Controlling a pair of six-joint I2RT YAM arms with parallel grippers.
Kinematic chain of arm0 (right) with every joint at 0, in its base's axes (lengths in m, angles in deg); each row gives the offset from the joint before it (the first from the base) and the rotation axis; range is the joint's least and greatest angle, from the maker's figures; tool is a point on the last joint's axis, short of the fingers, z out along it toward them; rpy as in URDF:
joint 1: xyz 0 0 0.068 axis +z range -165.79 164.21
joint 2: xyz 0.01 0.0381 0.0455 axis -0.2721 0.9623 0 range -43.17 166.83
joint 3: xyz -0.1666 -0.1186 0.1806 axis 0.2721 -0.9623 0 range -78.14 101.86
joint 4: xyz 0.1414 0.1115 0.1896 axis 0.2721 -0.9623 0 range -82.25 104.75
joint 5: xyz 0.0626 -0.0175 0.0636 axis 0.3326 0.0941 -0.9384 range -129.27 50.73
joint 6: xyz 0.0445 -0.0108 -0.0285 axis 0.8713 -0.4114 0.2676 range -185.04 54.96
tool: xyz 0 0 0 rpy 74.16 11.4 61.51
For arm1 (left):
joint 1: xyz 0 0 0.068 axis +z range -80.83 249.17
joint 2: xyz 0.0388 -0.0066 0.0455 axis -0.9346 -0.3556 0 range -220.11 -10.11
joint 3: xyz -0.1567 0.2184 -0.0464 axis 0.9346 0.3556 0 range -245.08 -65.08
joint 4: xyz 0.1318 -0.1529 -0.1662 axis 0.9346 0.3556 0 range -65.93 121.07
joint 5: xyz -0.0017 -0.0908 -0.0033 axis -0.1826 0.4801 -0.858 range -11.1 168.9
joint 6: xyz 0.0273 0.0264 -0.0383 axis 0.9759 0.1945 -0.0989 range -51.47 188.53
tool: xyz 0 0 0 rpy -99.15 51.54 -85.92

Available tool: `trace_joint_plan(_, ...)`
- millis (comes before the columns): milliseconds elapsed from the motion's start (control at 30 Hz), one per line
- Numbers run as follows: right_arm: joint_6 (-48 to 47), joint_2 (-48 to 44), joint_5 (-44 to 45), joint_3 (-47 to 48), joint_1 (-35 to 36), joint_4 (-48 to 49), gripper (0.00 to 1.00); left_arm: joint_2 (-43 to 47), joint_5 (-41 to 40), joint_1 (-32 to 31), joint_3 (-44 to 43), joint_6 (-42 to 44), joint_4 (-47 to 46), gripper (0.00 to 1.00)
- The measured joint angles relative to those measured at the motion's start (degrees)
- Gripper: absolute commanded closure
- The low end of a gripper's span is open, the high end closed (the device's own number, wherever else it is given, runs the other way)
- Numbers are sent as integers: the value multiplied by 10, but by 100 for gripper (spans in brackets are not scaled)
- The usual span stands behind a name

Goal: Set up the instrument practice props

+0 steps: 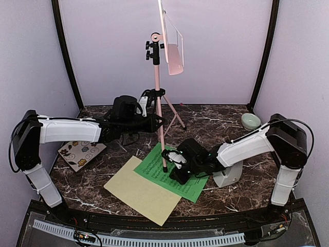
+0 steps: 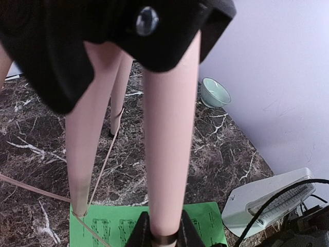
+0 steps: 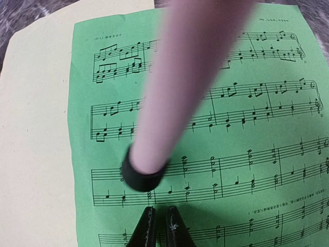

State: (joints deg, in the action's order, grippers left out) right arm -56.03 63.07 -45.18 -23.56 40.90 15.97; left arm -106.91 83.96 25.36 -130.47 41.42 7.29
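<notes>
Marble table (image 1: 216, 128) — stand (image 1: 156, 77) on green sheet (image 1: 193, 188)

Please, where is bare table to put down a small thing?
Free: marble between music stand and pale green bowl; front-left, between floral tile and yellow sheet. Crowded: centre, around green sheet and right claw.

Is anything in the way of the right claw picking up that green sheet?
Yes. A leg of the pink music stand appears to rest on the green music sheet, its black foot just ahead of the right gripper.
</notes>
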Motion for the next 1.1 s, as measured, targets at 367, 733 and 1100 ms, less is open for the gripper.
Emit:
trace_joint_plan(367, -31, -32, -47, -16, 58, -52, 82, 1, 78, 16, 2, 30, 3, 100)
trace_joint_plan(733, -23, -164, -78, -16, -3, -88, 42, 1, 196, 65, 14, 100, 5, 100)
trace_joint_plan(1100, -17, -115, -118, 135, -191, -73, 36, 21, 294, 114, 8, 210, 94, 97)
